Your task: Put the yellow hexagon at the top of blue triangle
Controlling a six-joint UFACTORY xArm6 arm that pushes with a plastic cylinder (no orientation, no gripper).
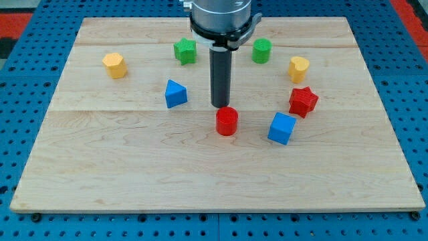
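The yellow hexagon point(115, 65) sits at the view's upper left on the wooden board. The blue triangle point(175, 94) lies below and to the right of it, left of the board's middle. My tip point(220, 106) is down near the board's middle, to the right of the blue triangle and just above the red cylinder point(227, 121). The tip is far from the yellow hexagon and touches neither task block.
A green star point(185, 51) and a green cylinder point(261, 50) flank the rod at the top. A second yellow block point(298, 69), a red star point(303, 101) and a blue cube point(281, 128) stand at the right. The board's edge point(214, 211) meets a blue pegboard.
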